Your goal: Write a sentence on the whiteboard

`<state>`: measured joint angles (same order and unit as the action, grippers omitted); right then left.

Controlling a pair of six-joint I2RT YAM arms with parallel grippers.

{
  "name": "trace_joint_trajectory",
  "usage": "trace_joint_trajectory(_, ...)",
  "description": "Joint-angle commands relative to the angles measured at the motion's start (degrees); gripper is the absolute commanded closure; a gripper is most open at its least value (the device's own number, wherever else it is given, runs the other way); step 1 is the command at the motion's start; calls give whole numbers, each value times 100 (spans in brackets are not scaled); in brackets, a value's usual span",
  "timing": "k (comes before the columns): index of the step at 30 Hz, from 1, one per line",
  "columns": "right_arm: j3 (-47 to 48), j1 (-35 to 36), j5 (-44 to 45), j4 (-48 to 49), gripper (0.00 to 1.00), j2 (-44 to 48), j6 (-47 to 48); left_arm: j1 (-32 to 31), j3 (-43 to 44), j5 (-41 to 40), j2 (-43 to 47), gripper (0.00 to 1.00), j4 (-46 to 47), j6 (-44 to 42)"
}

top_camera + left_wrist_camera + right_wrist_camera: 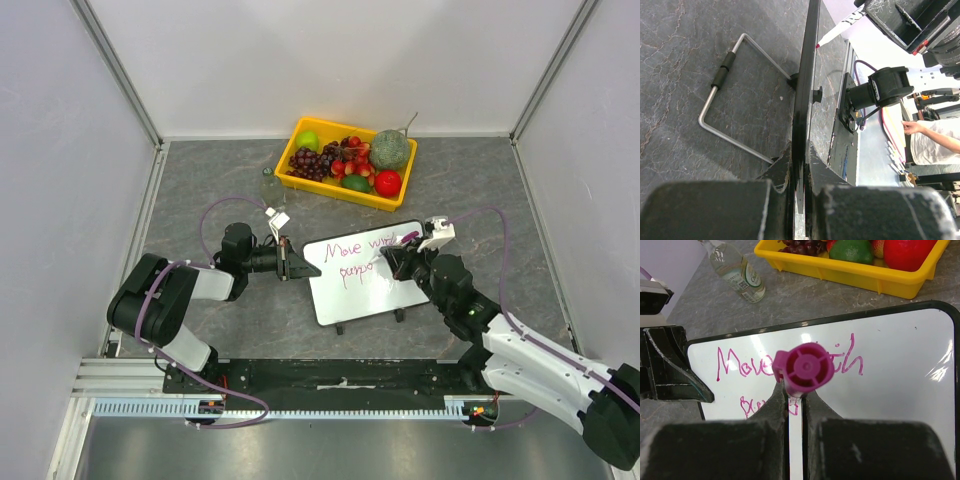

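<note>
The whiteboard [372, 296] lies tilted mid-table on small black feet. Its magenta sentence [358, 246] reads "Move with" over a second line starting "purpo" [356, 270]. My left gripper [291, 268] is shut on the board's left edge; in the left wrist view the board's black rim [805, 75] runs edge-on between the fingers of the left gripper [804, 161]. My right gripper [392, 262] is shut on a magenta marker [406, 239] over the second line. In the right wrist view, the marker's cap end [804, 369] hides part of the writing [740, 363] on the whiteboard [895, 390].
A yellow tray [335, 188] of fruit stands behind the board, with a small clear bottle [268, 186] to its left. Both also show in the right wrist view, tray [865, 281] and bottle [738, 270]. The board's wire stand [715, 95] folds out underneath.
</note>
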<state>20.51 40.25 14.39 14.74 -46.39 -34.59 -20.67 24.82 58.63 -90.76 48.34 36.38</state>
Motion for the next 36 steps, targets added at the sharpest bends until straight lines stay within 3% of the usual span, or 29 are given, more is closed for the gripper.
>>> trace_joint_trajectory(1, 93, -52, -7, 64, 100, 94, -57, -122, -12, -115, -144, 98, -422, -562)
trace_joint_trajectory(8, 84, -114, 160, -155, 100, 649, -13, -122, 5, -97, -153, 98, -430, -562)
trace_joint_trajectory(36, -162, -228, -41, -200, 100, 324, 154, -139, 32, -115, -232, 98, -430, -571)
